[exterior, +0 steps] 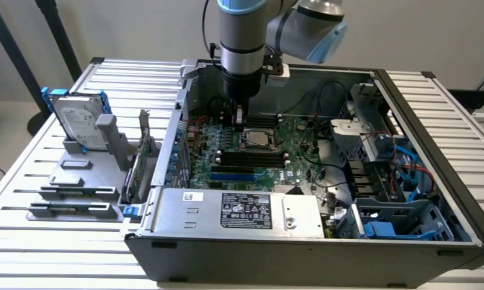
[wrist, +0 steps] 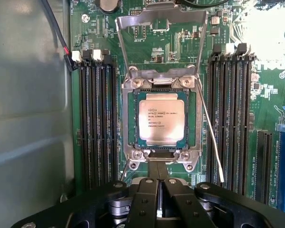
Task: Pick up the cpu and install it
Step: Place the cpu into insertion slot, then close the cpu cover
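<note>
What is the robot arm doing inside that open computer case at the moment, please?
The arm reaches down into the open computer case, with its end effector low over the processor socket. The cpu lies flat in the socket, and the socket's metal retention frame is swung up, open. The end effector is shut and holds nothing; its tips sit close to the socket's edge. Outside the case, at the exterior view's left, a hard drive stands in a holder.
</note>
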Robot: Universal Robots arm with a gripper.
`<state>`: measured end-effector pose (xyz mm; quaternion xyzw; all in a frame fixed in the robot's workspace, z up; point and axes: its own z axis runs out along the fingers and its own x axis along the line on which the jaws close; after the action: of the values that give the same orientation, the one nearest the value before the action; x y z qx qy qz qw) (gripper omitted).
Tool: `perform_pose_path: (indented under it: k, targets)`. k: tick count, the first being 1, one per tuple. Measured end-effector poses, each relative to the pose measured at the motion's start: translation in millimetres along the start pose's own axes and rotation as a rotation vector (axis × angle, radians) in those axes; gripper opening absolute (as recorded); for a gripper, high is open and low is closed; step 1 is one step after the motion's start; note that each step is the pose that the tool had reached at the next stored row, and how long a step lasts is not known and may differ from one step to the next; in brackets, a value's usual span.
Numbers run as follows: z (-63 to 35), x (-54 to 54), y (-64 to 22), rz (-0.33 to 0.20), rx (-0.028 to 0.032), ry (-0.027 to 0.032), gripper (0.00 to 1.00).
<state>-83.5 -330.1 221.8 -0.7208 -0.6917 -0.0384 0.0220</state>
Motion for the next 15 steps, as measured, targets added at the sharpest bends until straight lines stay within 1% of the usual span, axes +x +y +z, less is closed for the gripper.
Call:
perform_pose_path:
  k: [12, 14, 15]
  targets:
    - [0.0, 0.0, 0.1, 0.0, 0.0003, 0.0, 0.11]
    - [-2.4, -0.2, 1.7, 0.0, 0.002, -0.0001, 0.11]
    - [-5.0, -0.4, 3.4, 0.0, 0.0044, -0.0001, 0.11]
